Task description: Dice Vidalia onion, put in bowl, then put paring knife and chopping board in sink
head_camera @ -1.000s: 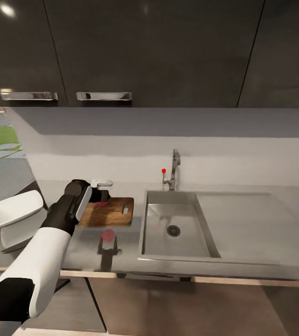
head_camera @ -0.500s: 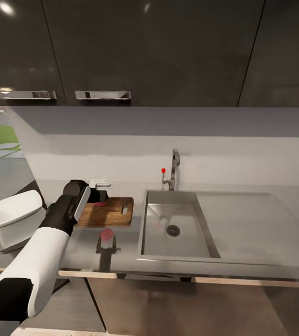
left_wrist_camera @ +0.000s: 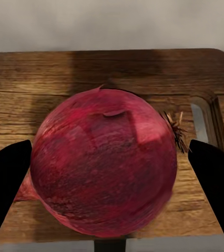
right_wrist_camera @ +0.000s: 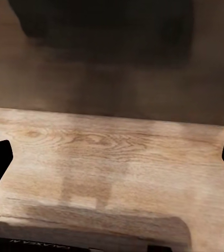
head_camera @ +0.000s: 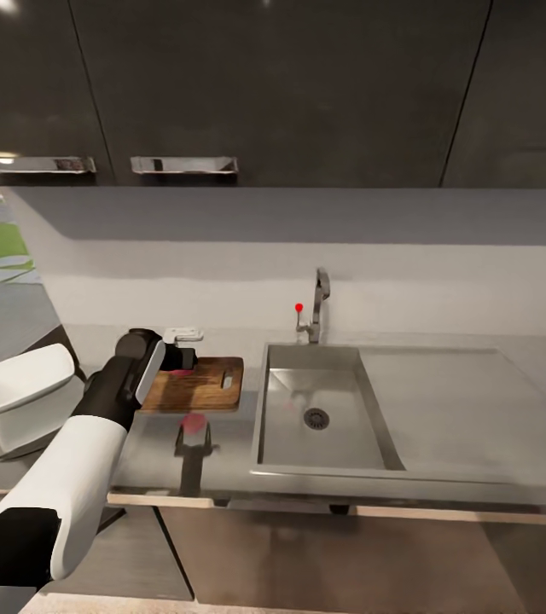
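Left wrist view: left claw (left_wrist_camera: 109, 173) spread wide either side of the red onion (left_wrist_camera: 104, 163), not gripping; onion over the chopping board (left_wrist_camera: 49, 79). Right claw (right_wrist_camera: 112, 163) spread wide above floor.

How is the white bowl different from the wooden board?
The bowl is white and deep with raised sides; the chopping board is brown, flat, with a handle hole. The bowl looks empty, while the board has the red onion over it between the left claw fingers. Both sit on the countertop.
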Motion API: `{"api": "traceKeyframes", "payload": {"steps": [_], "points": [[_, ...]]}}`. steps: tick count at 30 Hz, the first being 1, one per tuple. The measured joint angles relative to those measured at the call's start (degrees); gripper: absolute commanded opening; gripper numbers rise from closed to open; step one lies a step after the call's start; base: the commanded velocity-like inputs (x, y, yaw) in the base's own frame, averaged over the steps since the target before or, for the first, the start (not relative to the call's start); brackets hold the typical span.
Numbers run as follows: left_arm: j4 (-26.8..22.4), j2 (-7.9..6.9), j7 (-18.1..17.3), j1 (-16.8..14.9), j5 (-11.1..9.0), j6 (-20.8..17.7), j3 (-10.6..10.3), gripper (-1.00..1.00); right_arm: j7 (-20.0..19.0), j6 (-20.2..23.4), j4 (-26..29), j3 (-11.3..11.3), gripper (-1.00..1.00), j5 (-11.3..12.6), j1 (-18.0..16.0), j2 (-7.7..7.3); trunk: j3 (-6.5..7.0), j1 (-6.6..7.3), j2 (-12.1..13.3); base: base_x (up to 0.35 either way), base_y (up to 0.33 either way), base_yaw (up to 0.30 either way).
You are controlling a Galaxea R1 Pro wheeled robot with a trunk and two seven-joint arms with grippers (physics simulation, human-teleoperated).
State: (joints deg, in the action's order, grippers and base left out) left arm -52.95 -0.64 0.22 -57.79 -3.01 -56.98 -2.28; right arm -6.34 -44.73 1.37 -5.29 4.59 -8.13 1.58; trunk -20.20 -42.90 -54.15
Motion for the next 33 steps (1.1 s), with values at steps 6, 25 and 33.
{"api": "traceKeyframes", "payload": {"steps": [6, 25, 33], "points": [[0.2, 0.00, 0.0, 0.0, -0.1, 0.1, 0.0, -1.00, 0.0, 0.0, 0.0, 0.0, 1.00, 0.0, 0.0, -0.06, -0.51, 0.00, 0.0, 0.069, 0.000, 0.000], [0.6, 0.00, 0.0, 0.0, 0.0, 0.1, 0.1, -1.00, 0.0, 0.0, 0.0, 0.0, 1.00, 0.0, 0.0, -0.27, -0.64, -0.01, 0.0, 0.002, 0.000, 0.000], [0.5, 0.00, 0.0, 0.0, 0.0, 0.1, 0.1, -1.00, 0.0, 0.0, 0.0, 0.0, 1.00, 0.0, 0.0, -0.21, -1.14, -0.01, 0.0, 0.000, 0.000, 0.000]]}}
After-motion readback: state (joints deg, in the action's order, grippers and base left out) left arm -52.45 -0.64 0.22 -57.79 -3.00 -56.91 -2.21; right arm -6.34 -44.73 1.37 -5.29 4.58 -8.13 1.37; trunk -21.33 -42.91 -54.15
